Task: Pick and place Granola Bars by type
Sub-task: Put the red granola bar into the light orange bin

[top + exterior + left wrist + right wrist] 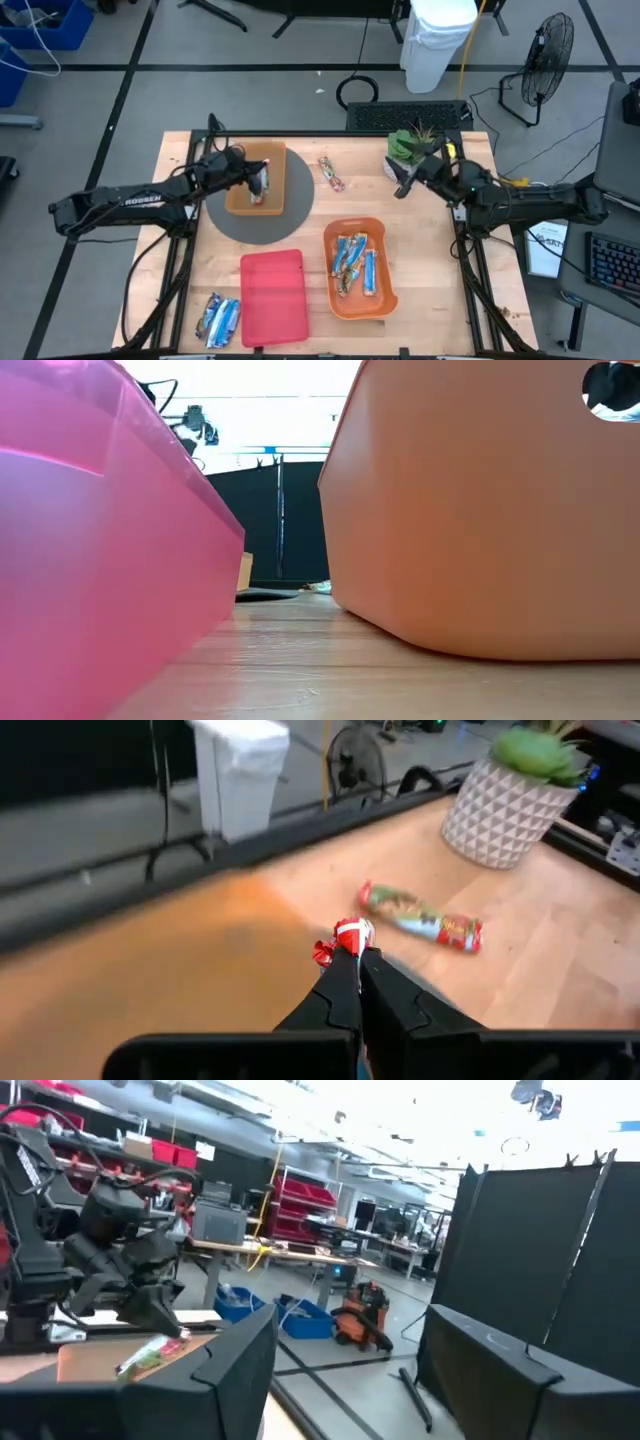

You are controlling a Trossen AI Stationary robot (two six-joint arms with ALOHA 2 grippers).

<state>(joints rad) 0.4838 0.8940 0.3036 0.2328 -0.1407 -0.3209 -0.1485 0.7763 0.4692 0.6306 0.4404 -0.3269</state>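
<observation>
Left gripper (pixel 262 186) over the small orange tray (pixel 236 200) on the grey disc (pixel 290 222), fingers (pixel 340 995) pinched on a red-wrapped granola bar (pixel 343 938). Right gripper (pixel 408 180) raised beside the potted plant (pixel 412 142) at the counter's (pixel 430 280) far right, fingers spread, holding nothing. One loose bar (pixel 331 174) between the arms. Blue bars (pixel 354 262) in the big orange tray (pixel 388 300). Silvery-blue bars (pixel 221 320) on bare wood beside the red tray (pixel 272 296).
</observation>
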